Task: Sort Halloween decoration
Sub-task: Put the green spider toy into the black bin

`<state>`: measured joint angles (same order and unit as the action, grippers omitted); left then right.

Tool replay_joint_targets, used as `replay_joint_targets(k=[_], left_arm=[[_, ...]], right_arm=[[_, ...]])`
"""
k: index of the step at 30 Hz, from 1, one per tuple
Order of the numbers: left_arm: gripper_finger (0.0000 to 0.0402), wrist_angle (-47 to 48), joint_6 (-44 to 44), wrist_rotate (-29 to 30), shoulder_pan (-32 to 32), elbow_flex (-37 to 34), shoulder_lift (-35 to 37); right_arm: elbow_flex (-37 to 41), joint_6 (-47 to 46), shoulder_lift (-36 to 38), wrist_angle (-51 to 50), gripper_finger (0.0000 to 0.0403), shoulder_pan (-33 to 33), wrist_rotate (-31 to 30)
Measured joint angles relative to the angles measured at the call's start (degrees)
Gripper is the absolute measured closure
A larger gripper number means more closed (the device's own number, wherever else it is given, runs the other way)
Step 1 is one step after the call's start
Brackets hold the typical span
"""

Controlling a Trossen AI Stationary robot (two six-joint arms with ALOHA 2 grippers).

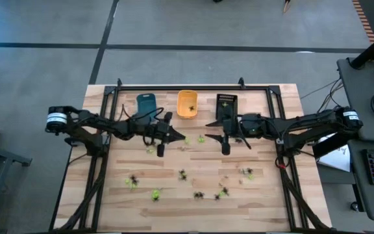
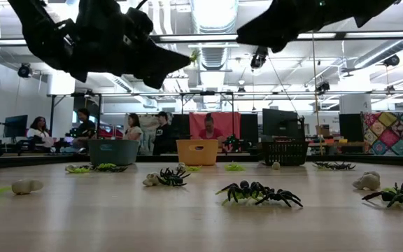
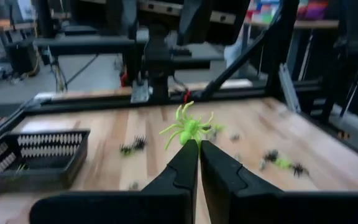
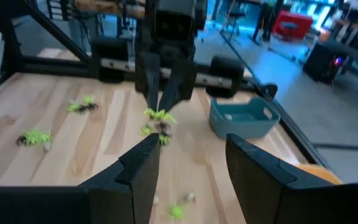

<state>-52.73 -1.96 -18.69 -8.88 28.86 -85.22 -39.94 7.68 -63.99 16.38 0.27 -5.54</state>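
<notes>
Looking straight down from the high view, both arms meet over the middle of the wooden table (image 1: 265, 195); the left gripper (image 1: 177, 138) hides most of the yellow-green spider (image 1: 186, 139) it carries, only a speck showing at its tip. The blue tray (image 1: 146, 104), orange tray (image 1: 187, 104) and black tray (image 1: 226, 104) sit in a row at the far edge, and loose spiders (image 1: 182, 174) lie scattered across the near half, too small to tell how they face.

From the low view, both arms are cut off by the upper edge. A black spider (image 2: 259, 192) lies broadside on the tabletop.

Through the left wrist view, the fingers (image 3: 185, 163) are pressed together on the yellow-green spider, whose legs splay above the tips, its body running roughly crosswise.

Through the right wrist view, the right gripper (image 4: 188, 155) hangs spread and empty, facing the left gripper.
</notes>
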Motion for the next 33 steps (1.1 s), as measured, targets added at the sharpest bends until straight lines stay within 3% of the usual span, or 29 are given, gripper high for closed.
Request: replay_joint_targets(k=[10, 19, 23, 27, 33], left_arm=[[0.0401, -12.3, 3.4, -3.4, 0.3, 1.8, -8.9], [0.0401, -14.6, 4.7, -7.8, 0.3, 4.9, -13.0], [0.0401, -14.6, 5.0, -7.9, 0.3, 4.5, -12.7], [0.0401, -14.7, 6.4, -7.9, 0.3, 4.4, -12.6], [0.0402, -14.6, 16.1, -11.0, -0.3, 4.4, -12.6]], right_arm=[[0.0, 2.1, -0.2, 5.6, 0.0229, 0.2, 0.1], [0.0, 3.5, -8.4, 16.1, 0.0230, 0.4, 1.6], [-0.4, 3.6, -10.5, 16.1, 0.0230, 0.4, 2.2], [-0.5, 4.3, -11.1, 15.7, 0.0230, 0.4, 7.4], [-0.5, 5.4, -10.5, 11.3, 0.0229, 0.9, 8.5]])
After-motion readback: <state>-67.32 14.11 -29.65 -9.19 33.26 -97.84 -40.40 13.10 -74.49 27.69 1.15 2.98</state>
